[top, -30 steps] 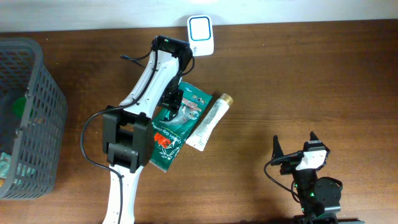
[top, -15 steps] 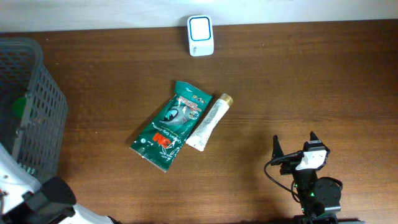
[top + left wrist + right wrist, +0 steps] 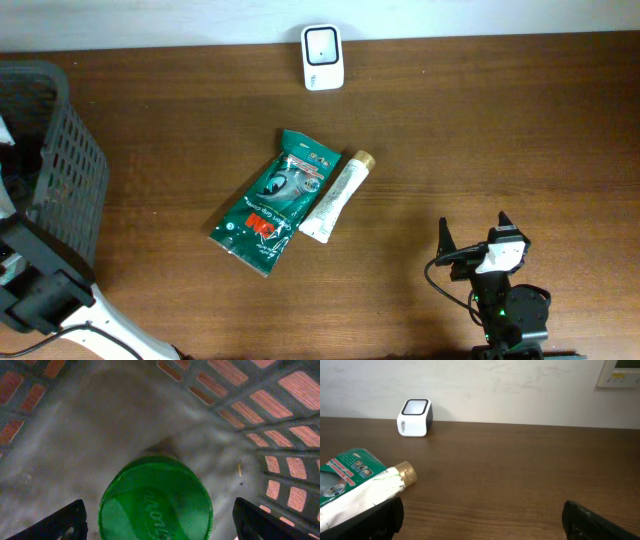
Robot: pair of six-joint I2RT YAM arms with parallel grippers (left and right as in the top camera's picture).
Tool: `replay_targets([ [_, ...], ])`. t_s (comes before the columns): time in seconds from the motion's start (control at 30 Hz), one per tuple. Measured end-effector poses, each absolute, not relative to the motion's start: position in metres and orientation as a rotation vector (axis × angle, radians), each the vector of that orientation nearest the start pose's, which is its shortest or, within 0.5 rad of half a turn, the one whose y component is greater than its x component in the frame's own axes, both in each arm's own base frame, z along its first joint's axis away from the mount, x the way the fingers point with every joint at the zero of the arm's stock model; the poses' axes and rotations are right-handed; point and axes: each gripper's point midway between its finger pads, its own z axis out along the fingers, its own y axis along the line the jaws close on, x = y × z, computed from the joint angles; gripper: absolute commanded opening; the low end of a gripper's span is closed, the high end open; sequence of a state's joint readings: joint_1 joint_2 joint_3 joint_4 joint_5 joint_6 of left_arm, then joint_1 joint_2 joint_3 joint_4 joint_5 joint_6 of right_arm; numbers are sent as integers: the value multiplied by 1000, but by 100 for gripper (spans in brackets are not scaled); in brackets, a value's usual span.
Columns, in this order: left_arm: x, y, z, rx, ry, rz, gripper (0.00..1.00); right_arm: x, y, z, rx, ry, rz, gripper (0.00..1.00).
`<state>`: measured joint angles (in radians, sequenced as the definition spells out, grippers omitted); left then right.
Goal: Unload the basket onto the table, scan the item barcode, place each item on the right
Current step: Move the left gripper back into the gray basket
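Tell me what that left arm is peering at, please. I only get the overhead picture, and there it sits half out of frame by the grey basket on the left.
Observer: Its wrist camera looks down into the basket at a round green cap with raised lettering.
Operator: Is it holding that?
Observer: No. The left gripper is open, with one finger on either side of the cap and a clear gap on both sides.
Operator: And the arm at bottom right, what does it see?
Observer: The right gripper is open and empty. It faces the white scanner, which stands in front of a white wall with a control panel mounted on it.
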<state>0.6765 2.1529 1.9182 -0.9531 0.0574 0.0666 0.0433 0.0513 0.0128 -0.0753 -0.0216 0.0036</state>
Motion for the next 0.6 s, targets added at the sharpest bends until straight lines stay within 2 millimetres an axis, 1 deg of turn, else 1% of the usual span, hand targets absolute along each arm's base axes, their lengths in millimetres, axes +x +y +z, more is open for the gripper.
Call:
replay_targets([
  [0.03, 404, 310, 108, -800, 2641, 114, 89, 247, 14, 150, -50, 1685, 53, 98],
  [0.1, 403, 308, 104, -787, 2658, 99, 78, 247, 14, 150, -50, 1684, 53, 98],
  [0.13, 401, 306, 97, -792, 2678, 89, 73, 247, 14, 150, -50, 1684, 53, 98],
  [0.17, 399, 305, 85, -796, 2709, 74, 69, 247, 14, 150, -50, 1684, 53, 98],
  [0.2, 398, 304, 78, -798, 2722, 67, 66, 247, 14, 150, -50, 1684, 53, 98],
  [0.23, 398, 304, 78, -796, 2726, 66, 64, 247, 14, 150, -50, 1684, 53, 98],
  [0.27, 398, 304, 78, -794, 2726, 66, 58, 247, 14, 150, -50, 1684, 53, 98],
  [0.33, 398, 304, 78, -792, 2727, 67, 50, 247, 14, 150, -50, 1685, 53, 98],
  [0.43, 398, 304, 78, -791, 2728, 67, 47, 247, 14, 150, -50, 1685, 53, 98],
  [0.5, 393, 300, 83, -799, 2751, 52, 47, 247, 14, 150, -50, 1685, 53, 98],
  [0.57, 398, 304, 100, -812, 2722, 64, 46, 247, 14, 150, -50, 1685, 53, 98],
  [0.6, 402, 307, 116, -813, 2687, 78, 46, 247, 14, 150, -50, 1684, 53, 98],
])
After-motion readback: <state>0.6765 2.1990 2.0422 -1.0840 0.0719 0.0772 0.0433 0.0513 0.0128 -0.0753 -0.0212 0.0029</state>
